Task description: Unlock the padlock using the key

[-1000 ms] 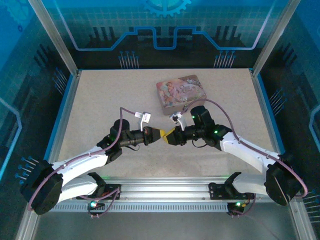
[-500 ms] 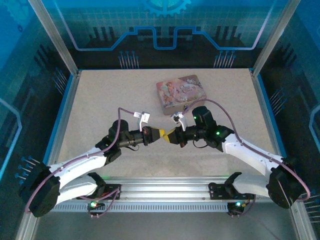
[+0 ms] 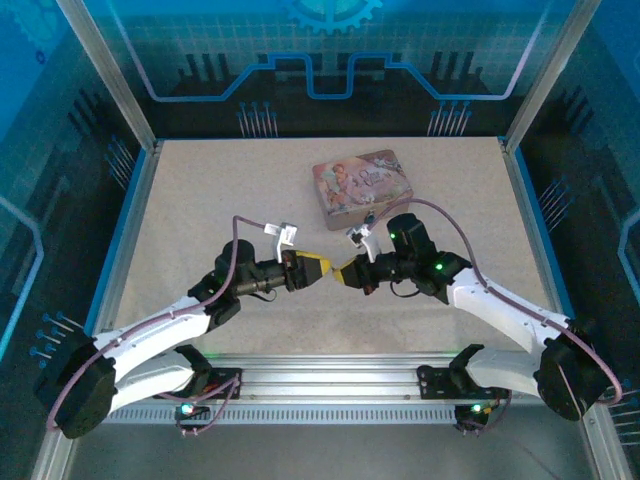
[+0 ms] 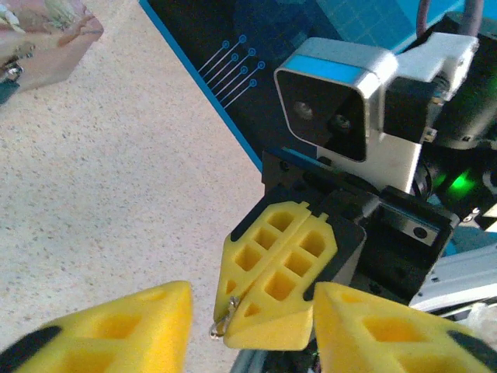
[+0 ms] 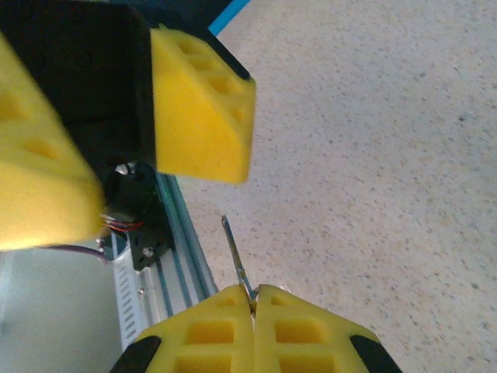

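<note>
Silvery key (image 5: 235, 256) pinched in right tool (image 5: 254, 295) points straight at the parted left tool (image 4: 252, 311)

Bright even light, faint soft shadows, wrist views blurred up close

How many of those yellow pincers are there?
2. The left pincer is open over the middle of the table. The right pincer faces it tip to tip, shut on the key.

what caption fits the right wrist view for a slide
Right gripper shut on the key, left gripper open opposite it
</note>
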You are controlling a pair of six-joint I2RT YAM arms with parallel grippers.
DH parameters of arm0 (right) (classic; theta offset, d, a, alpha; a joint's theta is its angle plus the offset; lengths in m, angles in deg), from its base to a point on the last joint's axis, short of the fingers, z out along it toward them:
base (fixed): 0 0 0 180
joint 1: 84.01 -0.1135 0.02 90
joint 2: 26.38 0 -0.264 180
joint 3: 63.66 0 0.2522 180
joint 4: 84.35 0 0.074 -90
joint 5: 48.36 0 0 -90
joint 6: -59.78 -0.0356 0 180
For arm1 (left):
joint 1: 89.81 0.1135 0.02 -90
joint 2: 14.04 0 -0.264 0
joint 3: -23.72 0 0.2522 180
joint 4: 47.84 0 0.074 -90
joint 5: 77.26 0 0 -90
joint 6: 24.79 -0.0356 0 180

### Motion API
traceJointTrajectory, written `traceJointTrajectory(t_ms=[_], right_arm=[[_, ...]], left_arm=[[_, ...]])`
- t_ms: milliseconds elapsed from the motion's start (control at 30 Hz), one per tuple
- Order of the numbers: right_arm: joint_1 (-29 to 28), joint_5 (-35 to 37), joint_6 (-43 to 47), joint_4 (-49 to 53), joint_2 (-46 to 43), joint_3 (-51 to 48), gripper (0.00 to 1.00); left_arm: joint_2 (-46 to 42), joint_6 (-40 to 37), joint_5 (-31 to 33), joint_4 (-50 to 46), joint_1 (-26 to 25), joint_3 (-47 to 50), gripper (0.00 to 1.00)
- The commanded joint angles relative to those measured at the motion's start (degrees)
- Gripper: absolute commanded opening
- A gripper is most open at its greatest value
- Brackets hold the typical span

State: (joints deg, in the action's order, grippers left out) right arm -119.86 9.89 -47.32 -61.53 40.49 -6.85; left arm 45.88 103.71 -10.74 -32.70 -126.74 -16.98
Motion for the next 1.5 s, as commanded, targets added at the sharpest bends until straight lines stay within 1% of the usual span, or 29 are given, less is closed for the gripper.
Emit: traceJointTrajectory(t_ms=[0,67,167,300,433,600,833,967,1167,1467], right_arm=[[1.2,3.7,1.29,5.51,-1.32,0.02,0.0],[1.89,4.95,1.07,7.01,-1.1,0.02,0.0],[3.1,7.51,0.44,9.84,-0.22,0.5,0.0],[4.53,10.9,-1.5,12.93,0.35,1.0,0.0],[6.0,13.94,-3.9,14.58,0.04,0.19,0.0],[7.57,16.72,-6.38,15.6,0.01,-1.12,0.0],[9.11,19.09,-8.04,16.52,-0.25,-3.56,0.01],[9.8,20.55,-8.55,17.07,0.05,-4.36,0.01],[10.02,21.45,-8.55,16.84,0.75,-4.85,0.01],[10.28,21.91,-8.07,14.84,2.41,-5.86,0.01]], left_arm=[[-1.25,-2.36,3.42,-3.84,0.28,-2.84,0.61],[-1.3,-2.96,5.04,-5.7,0.53,-3.95,0.69],[-1.21,-3.17,9.97,-10.87,1.57,-6.06,0.78],[-0.17,-2.82,15.3,-18.35,4.61,-9.14,0.84],[2.25,-2.6,17.32,-24.62,7.68,-13.08,0.92],[6.48,-2.62,21.22,-31.86,8.79,-18.77,0.98],[16.69,0.72,26.33,-44.26,9.59,-30.06,0.99],[23.8,1.53,26.98,-48.05,9.77,-35.64,0.99],[31.24,3.81,28.48,-48.04,9.85,-39.71,0.99],[39.43,3.87,28.29,-47.1,10.29,-45.39,0.99]])
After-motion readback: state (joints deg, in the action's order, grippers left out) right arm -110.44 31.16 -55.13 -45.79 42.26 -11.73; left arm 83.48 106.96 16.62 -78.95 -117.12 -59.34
